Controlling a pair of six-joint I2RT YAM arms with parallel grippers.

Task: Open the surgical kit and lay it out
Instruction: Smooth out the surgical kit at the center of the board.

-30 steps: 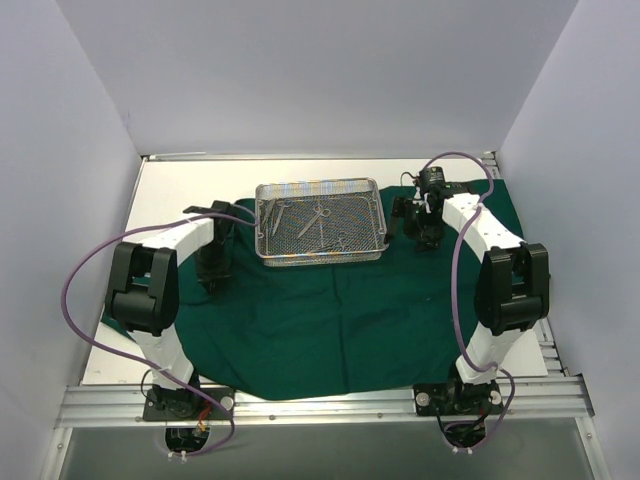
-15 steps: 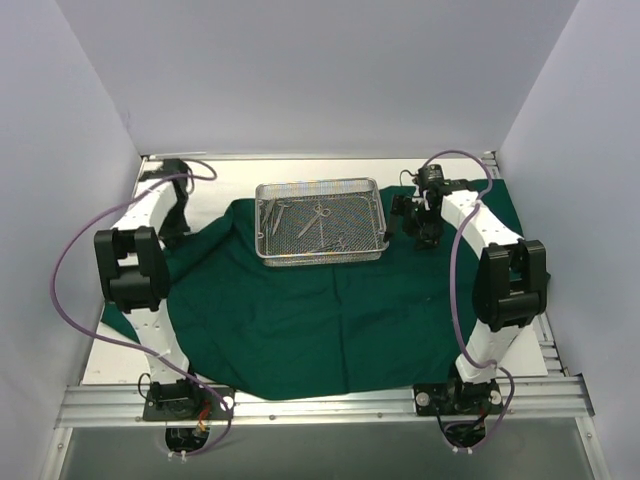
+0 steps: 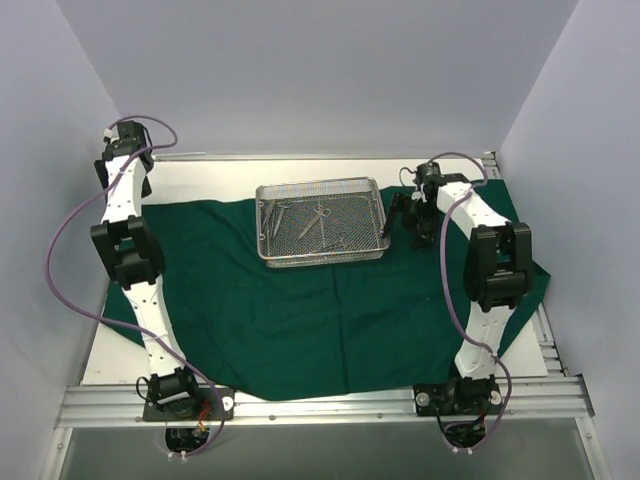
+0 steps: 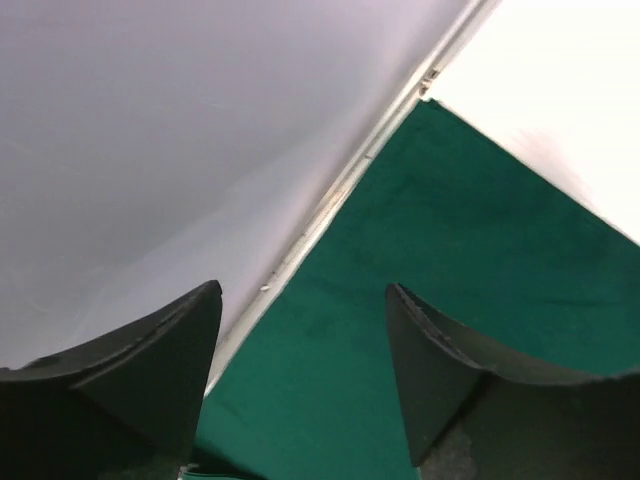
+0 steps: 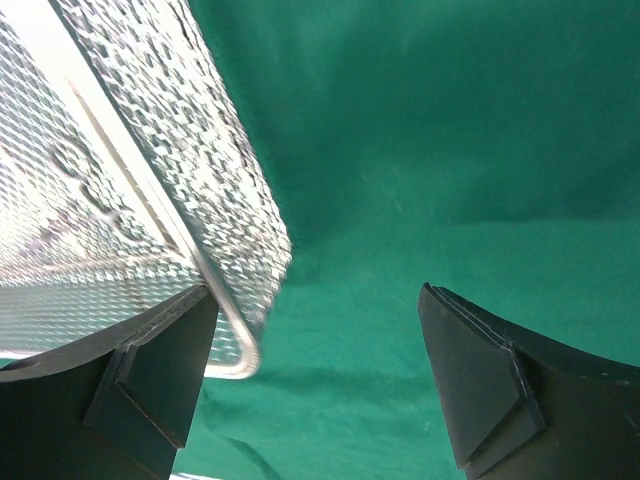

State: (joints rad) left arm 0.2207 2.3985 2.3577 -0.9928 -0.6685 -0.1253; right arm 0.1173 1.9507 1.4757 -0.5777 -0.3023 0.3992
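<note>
Right pincer just beside blurred mesh tray, instruments indistinct

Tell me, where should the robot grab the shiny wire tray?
Probably the wire tray is best held by the top rim of its right-hand wall, coming down from above. That wall is thin and upright, so one finger fits inside and one outside. The right gripper hangs open just beside it, and the tools lie further in.
</note>
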